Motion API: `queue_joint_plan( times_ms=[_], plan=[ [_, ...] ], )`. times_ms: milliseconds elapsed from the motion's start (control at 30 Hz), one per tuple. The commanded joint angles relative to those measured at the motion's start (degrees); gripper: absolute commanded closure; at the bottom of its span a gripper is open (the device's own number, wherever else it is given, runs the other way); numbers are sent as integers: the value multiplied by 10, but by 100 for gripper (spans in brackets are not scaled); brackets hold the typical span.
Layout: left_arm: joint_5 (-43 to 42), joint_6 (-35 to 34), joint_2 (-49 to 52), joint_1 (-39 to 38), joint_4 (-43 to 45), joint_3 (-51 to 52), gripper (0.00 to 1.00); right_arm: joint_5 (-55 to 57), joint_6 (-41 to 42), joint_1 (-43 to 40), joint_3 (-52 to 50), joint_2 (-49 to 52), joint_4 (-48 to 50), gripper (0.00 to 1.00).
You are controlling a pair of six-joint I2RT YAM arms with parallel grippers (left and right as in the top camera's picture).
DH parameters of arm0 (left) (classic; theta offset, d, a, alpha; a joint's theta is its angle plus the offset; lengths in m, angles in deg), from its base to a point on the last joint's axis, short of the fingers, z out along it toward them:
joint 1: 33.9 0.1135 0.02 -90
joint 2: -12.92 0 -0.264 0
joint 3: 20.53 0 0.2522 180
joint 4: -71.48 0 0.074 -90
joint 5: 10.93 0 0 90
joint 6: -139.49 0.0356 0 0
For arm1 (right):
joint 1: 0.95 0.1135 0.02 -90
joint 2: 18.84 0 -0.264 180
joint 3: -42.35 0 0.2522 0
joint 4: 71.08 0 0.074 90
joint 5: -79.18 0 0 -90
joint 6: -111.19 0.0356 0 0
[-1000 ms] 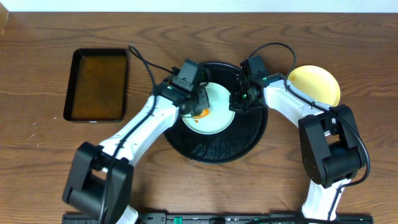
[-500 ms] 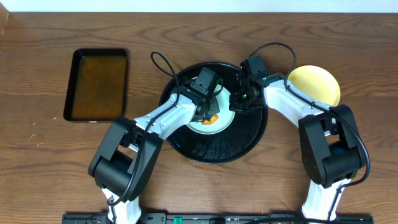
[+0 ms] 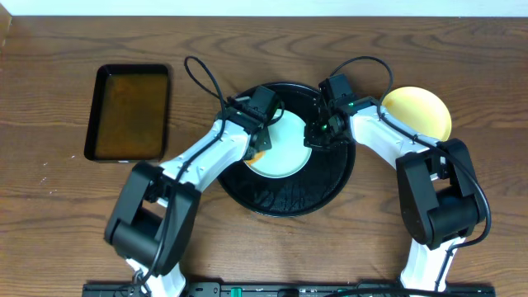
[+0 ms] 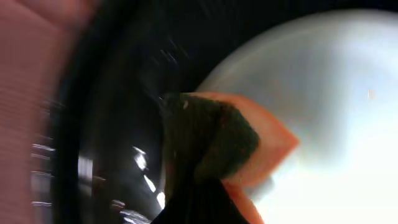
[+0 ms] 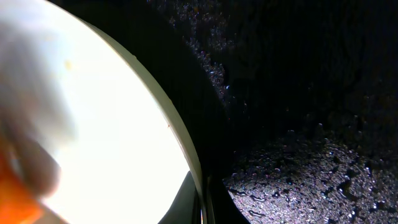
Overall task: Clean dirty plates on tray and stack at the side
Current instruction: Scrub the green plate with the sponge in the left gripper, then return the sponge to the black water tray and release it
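A pale mint-white plate [image 3: 287, 147] lies on the round black tray [image 3: 289, 196]. My left gripper [image 3: 260, 148] is shut on an orange sponge with a dark green pad [image 3: 259, 154], pressed on the plate's left edge. In the left wrist view the sponge [image 4: 239, 137] sits where the plate [image 4: 336, 93] meets the tray [image 4: 118, 124]. My right gripper [image 3: 316, 136] is shut on the plate's right rim; the right wrist view shows the fingers [image 5: 202, 199] clamping the rim of the plate [image 5: 93, 124] over the wet tray [image 5: 298, 93]. A pale yellow plate [image 3: 421, 111] lies on the table to the right. No third plate shows.
A rectangular black pan with brownish liquid [image 3: 129, 113] stands at the left. The table is dark wood [image 3: 66, 214]. Cables loop above both arms near the tray's far rim.
My left gripper swept the sponge to the middle of the plate, then back to its left edge. The right gripper and the plate stayed put.
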Motion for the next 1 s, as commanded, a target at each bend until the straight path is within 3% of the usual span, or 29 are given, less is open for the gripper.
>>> queue_joint_plan(
  times_ms=[0,133,367,733,967],
  plan=[
    [158,44,-35,6,13,7,93,40,2,-7,-4,26,-5,99],
    [180,86,-57,6,46,7,93,40,2,-7,-4,26,-5,99],
    [180,87,-119,31,97,7,92,42,2,-7,-5,26,-5,99],
    [61,102,-133,240,169,7,92,44,2,-7,-5,26,-5,99],
    [52,139,-98,309,206,7,92,44,2,-7,-5,26,-5,99]
  ],
)
